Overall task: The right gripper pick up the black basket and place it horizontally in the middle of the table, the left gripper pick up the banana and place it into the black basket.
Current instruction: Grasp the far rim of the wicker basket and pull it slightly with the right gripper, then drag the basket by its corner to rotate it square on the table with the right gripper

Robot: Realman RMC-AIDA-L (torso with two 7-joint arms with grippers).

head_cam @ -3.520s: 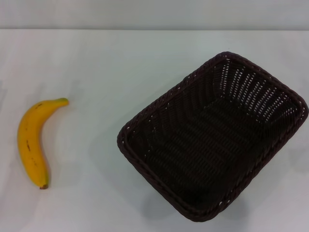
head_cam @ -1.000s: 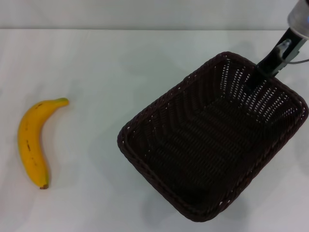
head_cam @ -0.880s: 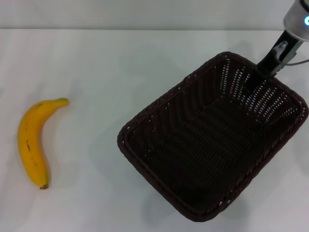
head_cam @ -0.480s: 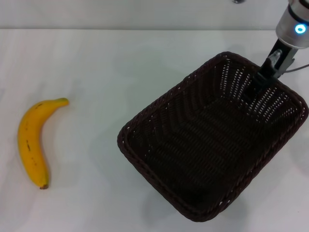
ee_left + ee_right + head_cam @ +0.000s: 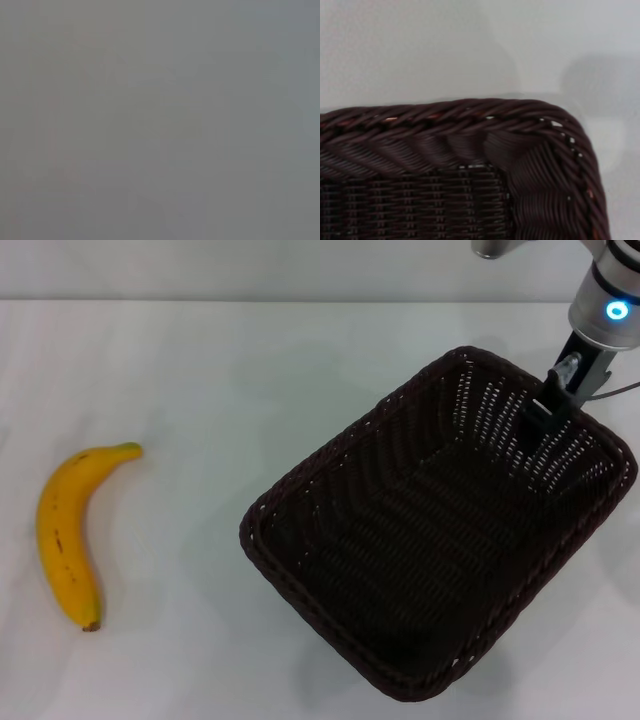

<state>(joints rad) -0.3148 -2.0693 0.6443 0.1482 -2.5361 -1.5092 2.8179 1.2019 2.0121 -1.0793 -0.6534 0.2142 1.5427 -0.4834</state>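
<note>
Found the banana [image 5: 62, 535] at the far left of the head view, lying flat on the white surface [image 5: 250, 380]. Noted its greenish stem toward the upper right and its dark end toward the bottom of the frame. Saw bare surface all round it and nothing touching it.

Found the black basket [image 5: 345, 440] from the centre across to the right edge, well apart from the banana. Noted that it sat askew, long axis running from lower left to upper right, mouth up, with nothing inside.

Found the right gripper [image 5: 552, 402] at the upper right, coming down from a light grey arm with a blue light on it. Saw a slim black finger with a small pale fitting at the basket's far right rim, its tip reaching down against the inner side of the open-weave wall. Could not tell whether the jaws were open, closed or gripping the rim, nor whether the wall lay between them.

Saw in the right wrist view one rounded corner of the basket [image 5: 470, 112], braided rim close up, with the surface [image 5: 420, 50] beyond it.

Made out only flat grey in the left wrist view.
</note>
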